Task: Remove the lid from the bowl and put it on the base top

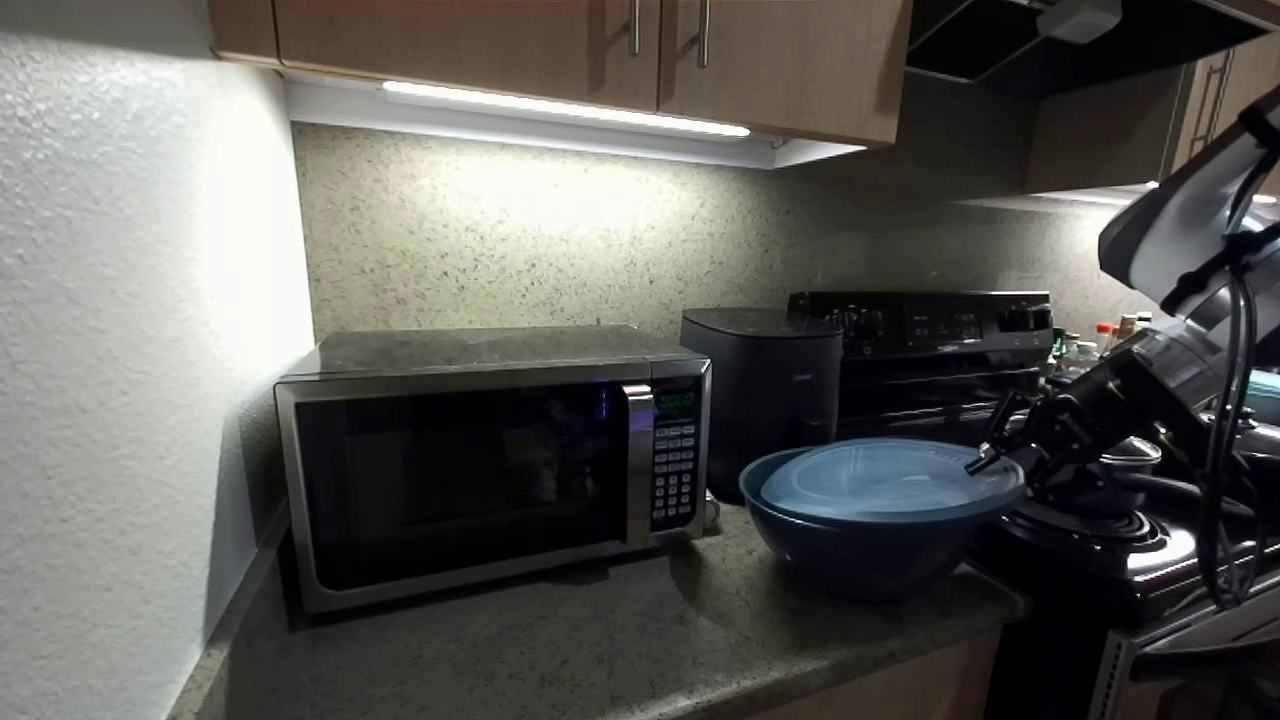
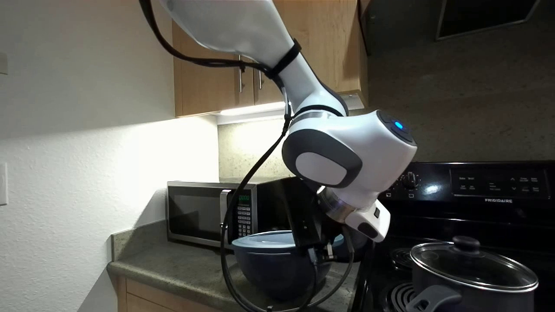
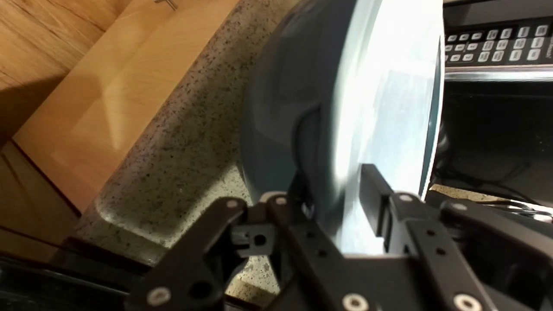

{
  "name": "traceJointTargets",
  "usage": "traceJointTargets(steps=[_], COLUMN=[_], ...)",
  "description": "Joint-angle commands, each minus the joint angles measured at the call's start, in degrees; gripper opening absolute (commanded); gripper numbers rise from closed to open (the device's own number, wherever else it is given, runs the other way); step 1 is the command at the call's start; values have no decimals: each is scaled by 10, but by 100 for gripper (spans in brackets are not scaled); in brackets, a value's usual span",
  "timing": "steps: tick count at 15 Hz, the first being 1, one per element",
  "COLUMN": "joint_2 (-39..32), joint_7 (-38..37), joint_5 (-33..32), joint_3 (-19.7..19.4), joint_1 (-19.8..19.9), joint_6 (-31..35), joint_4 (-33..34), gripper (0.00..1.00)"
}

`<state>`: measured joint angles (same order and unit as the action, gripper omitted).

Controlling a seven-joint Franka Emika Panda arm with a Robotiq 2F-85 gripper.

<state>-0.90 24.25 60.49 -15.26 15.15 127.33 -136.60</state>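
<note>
The blue bowl (image 1: 850,555) stands on the dark grey countertop (image 1: 540,650) near its right end; it also shows in an exterior view (image 2: 277,271) and the wrist view (image 3: 281,116). The translucent lid (image 1: 870,480) lies on the bowl, slightly askew, with a gap to the rim at the far left. It shows bright in the wrist view (image 3: 402,95). My gripper (image 1: 1005,462) is at the stove-side rim. In the wrist view the gripper (image 3: 337,194) has one finger over the lid, the other outside the bowl and partly hidden by the rim. Whether either finger touches is unclear.
A microwave (image 1: 470,480) stands left of the bowl, and a dark bin-like appliance (image 1: 765,400) behind it. The black stove (image 1: 1100,580) adjoins on the right, with a lidded pot (image 2: 472,277). The countertop's front edge (image 2: 173,286) is close to the bowl. Cables hang from the arm.
</note>
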Motion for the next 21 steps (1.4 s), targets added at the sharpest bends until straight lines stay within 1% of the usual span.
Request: traceJointTargets(steps=[1,2,4,7,8,9,10,11,12,14,16,17,18,21], joint_2=[25,23,17,13,19,19,19,20,39,90,130,147,168,215], joint_7=[-100,-122,-176,-256,-201,-220,-227,-229,-208,-138,-75,-46,-10,79], joint_5=[-87,-102,-142,-212,-160,-175,-180,-181,-165,-109,-50,-23,6,84], joint_3=[10,12,13,15,11,12,12,12,13,13,8,5,2,-12], joint_1=[-11,-12,-11,-11,-11,-11,-12,-12,-13,-18,-21,-23,-25,-27], joint_6=[58,78,97,89,59,59,60,60,68,96,92,87,81,61], joint_4=[-41,-48,-52,-50,-26,-25,-25,-25,-33,-54,-65,-71,-79,-106], gripper=[11,11,11,11,33,32,29,6,5,2,4,2,4,3])
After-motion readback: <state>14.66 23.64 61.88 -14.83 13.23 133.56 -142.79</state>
